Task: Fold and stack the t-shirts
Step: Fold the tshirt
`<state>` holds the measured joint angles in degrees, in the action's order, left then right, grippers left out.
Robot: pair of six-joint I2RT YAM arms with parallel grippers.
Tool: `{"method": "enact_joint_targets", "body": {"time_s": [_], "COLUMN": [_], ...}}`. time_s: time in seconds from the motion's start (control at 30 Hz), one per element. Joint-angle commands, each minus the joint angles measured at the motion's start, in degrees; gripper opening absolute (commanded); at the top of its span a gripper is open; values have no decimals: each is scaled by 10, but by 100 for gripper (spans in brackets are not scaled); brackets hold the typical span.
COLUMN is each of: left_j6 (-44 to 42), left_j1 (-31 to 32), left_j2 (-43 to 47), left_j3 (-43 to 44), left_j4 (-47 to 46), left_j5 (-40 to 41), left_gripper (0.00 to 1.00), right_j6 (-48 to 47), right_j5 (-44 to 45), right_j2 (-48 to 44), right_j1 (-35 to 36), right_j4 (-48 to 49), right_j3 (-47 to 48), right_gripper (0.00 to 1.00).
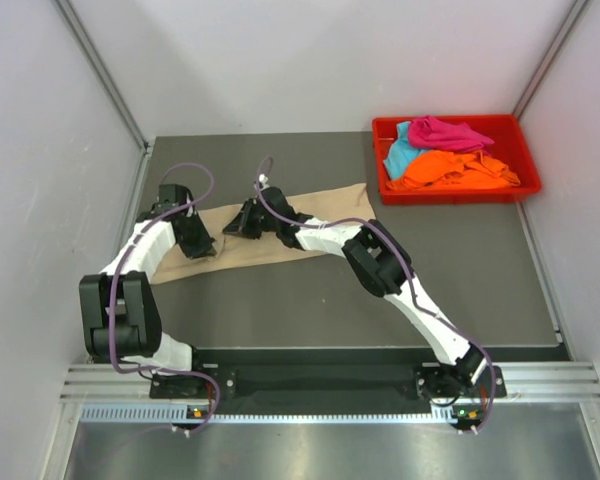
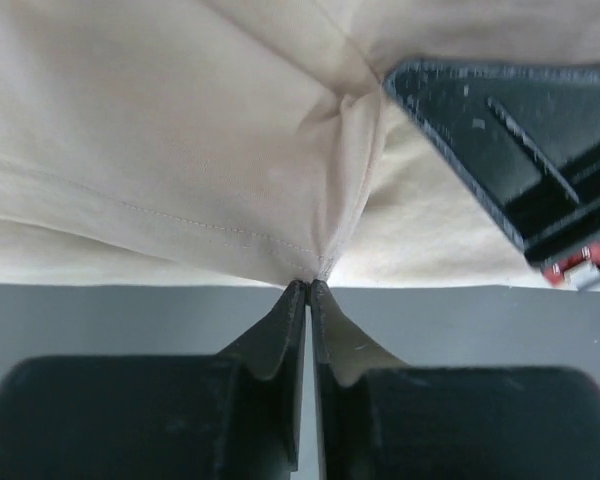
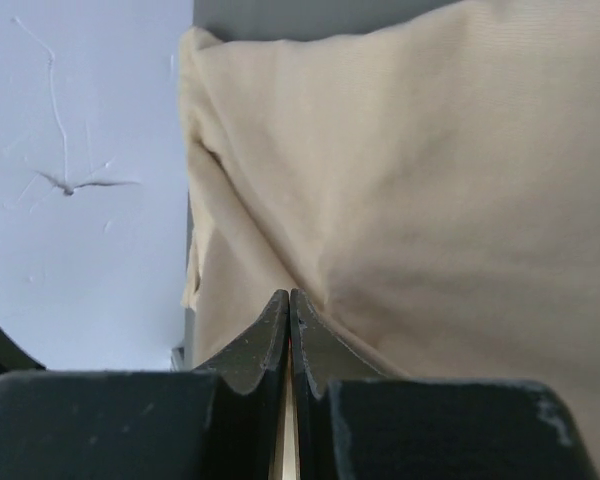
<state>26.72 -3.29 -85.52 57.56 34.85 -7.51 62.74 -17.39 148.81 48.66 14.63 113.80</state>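
Note:
The beige t-shirt (image 1: 320,215) lies stretched across the dark table, from the left side toward the middle back. My left gripper (image 1: 202,246) is shut on its hem at the left end; the left wrist view shows the cloth (image 2: 180,150) pinched and puckered at the fingertips (image 2: 309,290). My right gripper (image 1: 242,226) is shut on the same shirt near its upper middle; the cloth (image 3: 430,180) is drawn into the closed tips (image 3: 289,296). The orange (image 1: 450,172), magenta-pink (image 1: 450,133) and teal-blue (image 1: 402,155) t-shirts lie heaped in the red tray (image 1: 526,160).
The red tray stands at the back right corner of the table (image 1: 460,290). White walls close in on the left, back and right. The right gripper's body shows in the left wrist view (image 2: 520,150) close to the left fingers.

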Motion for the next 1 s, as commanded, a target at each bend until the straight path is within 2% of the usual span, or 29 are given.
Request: {"method": "enact_joint_targets", "body": {"time_s": [0.0,0.03,0.07,0.17,0.27,0.37,0.4,0.5,0.6,0.7,0.97], "left_j6": [-16,-17,-19,-23,-29,-46,-50,-79,-98,-123,-148], "left_j1": [-1,-2,-6,-35,-73,-106,-113,-132,-150,-158,-166], "left_j2": [11,17,22,42,24,-9,-20,-88,-137,-169,-222], "left_j3": [-4,4,10,31,49,62,69,118,155,176,231], "left_j4": [4,8,13,20,13,-10,-14,-15,-14,-22,-24], "left_j5": [-24,-18,4,44,50,45,48,48,33,28,51], "left_gripper": [12,20,33,50,51,51,51,50,50,50,49], "right_j6": [6,3,-9,-42,-86,-128,-139,-181,-190,-188,-165], "right_j5": [-7,-9,-14,-21,-26,-34,-38,-45,-72,-103,-143], "right_j2": [19,19,17,-7,-43,-72,-78,-92,-95,-93,-63], "right_j1": [-8,-9,-10,-16,-20,-25,-26,-27,-28,-25,-23], "right_j4": [5,0,-8,-38,-84,-134,-142,-199,-210,-198,-170], "right_j3": [36,38,39,27,18,28,32,59,64,61,77], "right_gripper": [0,0,0,0,3,13,26,46,60,66,65]}}
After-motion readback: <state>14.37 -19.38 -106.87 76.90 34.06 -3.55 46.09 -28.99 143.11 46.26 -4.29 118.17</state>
